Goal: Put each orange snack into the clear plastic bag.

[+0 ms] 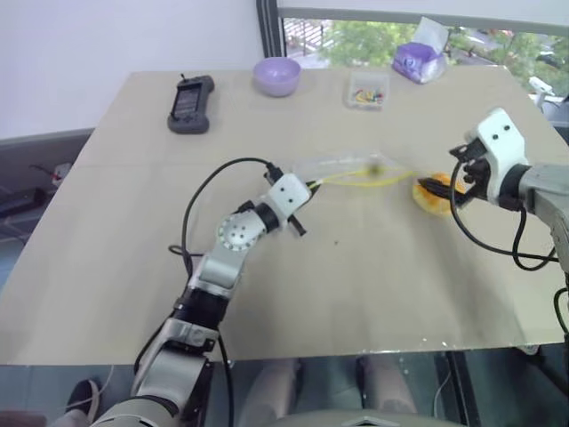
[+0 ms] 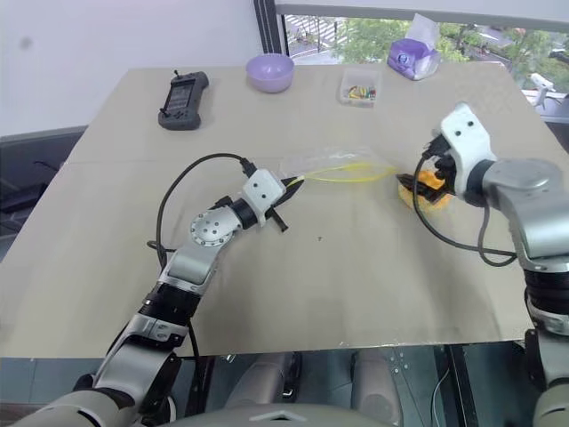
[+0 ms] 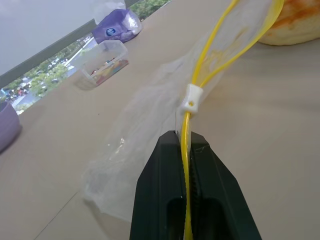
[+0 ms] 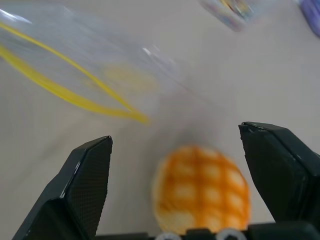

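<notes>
The clear plastic bag (image 1: 348, 168) lies on the table's middle, its yellow seal strip (image 3: 188, 150) pinched in my shut left gripper (image 1: 311, 185), which holds the mouth spread towards the right. The orange snack (image 1: 430, 197), a round bun with a grid top, rests on the table just right of the bag's mouth. My right gripper (image 1: 444, 186) hangs over it, open, with one black finger (image 4: 85, 180) on each side of the snack (image 4: 202, 197) in the right wrist view. The fingers do not touch the snack.
Along the far edge stand a purple bowl (image 1: 276, 76), a small clear box of colourful bits (image 1: 368, 92) and a purple tissue packet (image 1: 418, 60). A black handheld device (image 1: 191, 104) lies far left. The table's right edge (image 1: 556, 133) runs close to my right arm.
</notes>
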Tool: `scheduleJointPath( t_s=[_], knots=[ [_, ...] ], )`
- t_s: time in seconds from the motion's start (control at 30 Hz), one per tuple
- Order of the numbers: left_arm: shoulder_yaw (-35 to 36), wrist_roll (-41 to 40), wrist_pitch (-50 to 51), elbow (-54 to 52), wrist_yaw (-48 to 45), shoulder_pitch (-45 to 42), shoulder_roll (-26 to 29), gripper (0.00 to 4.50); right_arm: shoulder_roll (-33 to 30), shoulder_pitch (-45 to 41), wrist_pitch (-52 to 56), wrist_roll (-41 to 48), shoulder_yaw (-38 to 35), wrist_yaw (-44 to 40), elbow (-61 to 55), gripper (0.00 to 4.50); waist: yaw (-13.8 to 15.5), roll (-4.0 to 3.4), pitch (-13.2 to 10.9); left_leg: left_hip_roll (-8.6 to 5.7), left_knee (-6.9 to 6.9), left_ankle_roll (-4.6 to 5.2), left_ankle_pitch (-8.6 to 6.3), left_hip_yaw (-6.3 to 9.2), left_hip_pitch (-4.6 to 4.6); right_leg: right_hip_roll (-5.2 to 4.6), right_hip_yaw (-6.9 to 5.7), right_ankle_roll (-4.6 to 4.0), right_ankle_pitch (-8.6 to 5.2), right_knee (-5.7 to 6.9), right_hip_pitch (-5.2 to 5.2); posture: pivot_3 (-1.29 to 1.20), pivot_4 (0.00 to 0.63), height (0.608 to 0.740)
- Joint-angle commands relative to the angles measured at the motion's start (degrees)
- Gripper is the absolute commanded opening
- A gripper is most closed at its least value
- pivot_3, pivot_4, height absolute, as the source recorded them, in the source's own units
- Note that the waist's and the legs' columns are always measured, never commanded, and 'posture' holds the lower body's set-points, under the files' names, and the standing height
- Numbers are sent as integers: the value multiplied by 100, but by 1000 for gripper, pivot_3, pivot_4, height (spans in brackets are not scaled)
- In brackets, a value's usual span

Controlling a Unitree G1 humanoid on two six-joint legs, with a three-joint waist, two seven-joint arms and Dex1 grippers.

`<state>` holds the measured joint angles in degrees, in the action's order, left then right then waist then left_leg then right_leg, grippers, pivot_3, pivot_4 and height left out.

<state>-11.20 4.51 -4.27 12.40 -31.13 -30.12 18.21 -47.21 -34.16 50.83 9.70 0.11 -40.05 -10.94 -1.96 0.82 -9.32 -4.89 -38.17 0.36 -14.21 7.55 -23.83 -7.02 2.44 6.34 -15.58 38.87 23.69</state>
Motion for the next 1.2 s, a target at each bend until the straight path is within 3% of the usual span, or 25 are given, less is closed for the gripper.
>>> scheduleJointPath(
  t_s=[0.03, 0.13, 0.27, 0.57, 0.8, 0.97, 1.2],
  knots=[
    [46, 27, -72, -97, 57, -100, -9, 0, -240, 28, -926, -874, 767, 211, 91, 4420, -19, 0, 0, 0, 0, 0, 0, 0, 0, 1, 0, 0, 0, 0, 1, 0, 150, 740],
    [26, 31, -72, -94, 62, -113, -30, 0, -175, -87, -1787, -1600, 1459, 348, 354, 4420, -34, 0, 0, -1, 1, 0, 0, -3, 1, 2, 0, 0, 0, 0, 1, 0, 150, 740],
    [32, 34, -80, -81, 56, -146, -27, 0, 245, -335, -2176, -1899, 1737, 381, 652, 4420, -36, 1, 0, 0, -1, -1, 0, -2, 1, 2, 0, 1, 0, 0, 1, 0, 150, 740],
    [57, 45, -65, -118, 87, -130, -6, 0, 761, -316, -2132, -1826, 1618, 188, 743, 4420, -7, 1, 0, 0, -2, -1, 1, 4, 0, 1, -3, 0, 0, -2, 0, 0, 150, 740],
    [55, 48, -73, -114, 88, -127, -26, 0, 640, -215, -2073, -1877, 1540, 33, 623, 4420, -21, 1, 0, -1, -2, -1, 1, 3, 0, 2, -3, 0, 0, -2, 0, 0, 150, 740],
    [50, 56, -74, -108, 96, -117, -41, 0, 304, -148, -1808, -1786, 1039, 110, 911, 4420, 12, 1, 0, -3, -3, -1, 1, 4, -1, 0, -4, 1, 0, -2, -1, 0, 150, 740],
    [39, 57, -86, -74, 85, -124, -58, 0, 1034, -271, -467, -689, -440, 457, 1545, 4420, -22, 1, 0, 0, -1, -1, 1, 2, 1, 5, -1, 0, 0, 0, -2, 0, 150, 740]
  ],
)
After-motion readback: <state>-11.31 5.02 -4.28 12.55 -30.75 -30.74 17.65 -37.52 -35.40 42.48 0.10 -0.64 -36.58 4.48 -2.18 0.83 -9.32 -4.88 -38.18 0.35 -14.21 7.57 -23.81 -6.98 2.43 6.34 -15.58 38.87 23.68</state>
